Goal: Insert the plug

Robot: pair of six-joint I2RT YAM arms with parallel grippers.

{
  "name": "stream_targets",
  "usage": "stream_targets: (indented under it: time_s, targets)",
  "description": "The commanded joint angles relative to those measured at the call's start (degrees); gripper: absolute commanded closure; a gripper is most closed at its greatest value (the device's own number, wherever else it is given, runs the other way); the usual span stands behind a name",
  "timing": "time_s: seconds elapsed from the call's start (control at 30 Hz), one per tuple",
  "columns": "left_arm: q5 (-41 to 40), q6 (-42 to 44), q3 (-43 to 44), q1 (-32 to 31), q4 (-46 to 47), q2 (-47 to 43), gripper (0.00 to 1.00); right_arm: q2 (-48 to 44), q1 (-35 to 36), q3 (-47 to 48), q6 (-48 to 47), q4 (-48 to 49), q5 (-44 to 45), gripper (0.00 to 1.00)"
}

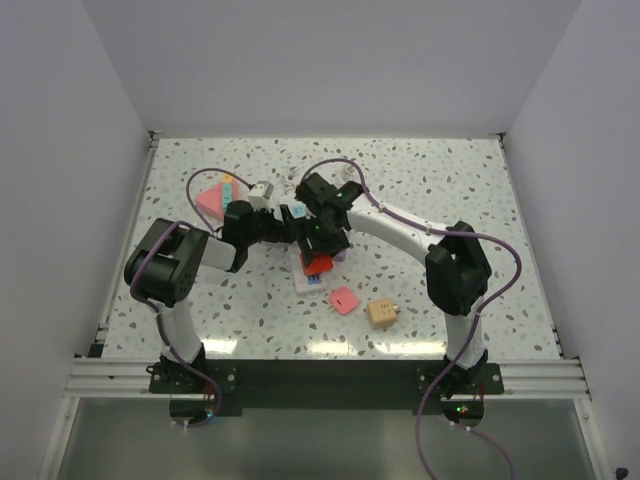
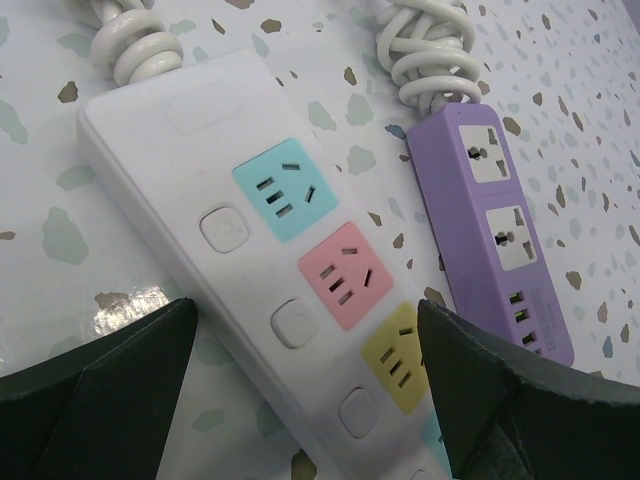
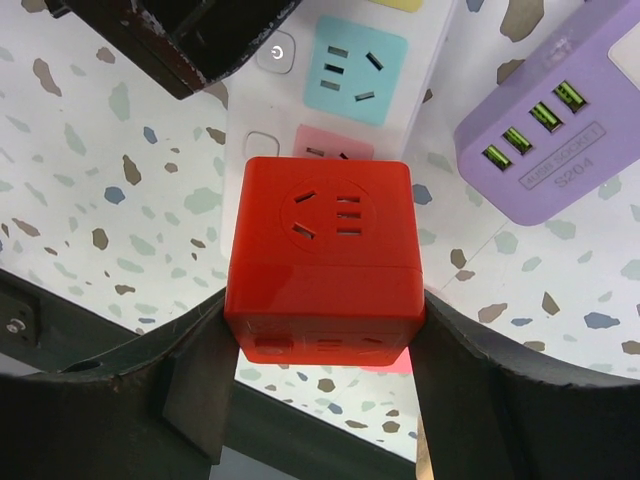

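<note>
Plug (image 3: 320, 250), a red cube, is clamped btw the right gripper (image 3: 322, 318) fingers (image 3: 195, 385), one on each side face, w/ its socket-holed face toward the wrist cam. It sits directly over the white power strip (image 3: 430, 140) and covers most of the pink socket (image 3: 335, 140); only a thin upper band of that socket shows. Prongs are on the hidden underside, so can't tell if they touch the slots or are in them.

Cyan socket (image 3: 356, 68) just beyond is fully visible. Yellow socket (image 2: 398, 362) is cut off at the frame top in the right wrist view and partly behind a finger in the left wrist view.

Left gripper (image 2: 305, 320) is released, jaws spread wide. Its dark fingers (image 2: 110, 390) are blurred, one on either side of the white strip; contact w/ the strip edges not discernible.

Purple strip (image 2: 500, 230) lies just beside the white one, lower end visible. In the top view the arms hide most of both strips. Pink plug (image 1: 344, 300) and tan cube (image 1: 381, 314) lie near each other on the table (image 1: 480, 200).
</note>
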Motion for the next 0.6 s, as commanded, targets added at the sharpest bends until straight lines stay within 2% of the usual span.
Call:
stream_targets:
  time_s: [0.0, 0.07, 0.43, 0.57]
  targets:
    - [0.0, 0.4, -0.9, 0.7, -3.4, 2.2, 0.03, 0.4, -0.6, -1.2, -2.7, 4.1, 4.8, 0.32]
    - [0.0, 0.4, -0.9, 0.7, -3.5, 2.2, 0.03, 0.0, -0.6, -1.7, -2.8, 4.6, 4.2, 0.29]
    - [0.1, 0.4, -0.8, 0.8, -3.5, 2.3, 0.03, -2.1, -0.4, -4.1, -3.1, 6.6, 4.6, 0.26]
    - [0.1, 0.5, -0.8, 0.8, -3.6, 2.1, 0.03, -2.5, -0.3, -4.4, -2.8, 7.4, 4.8, 0.29]
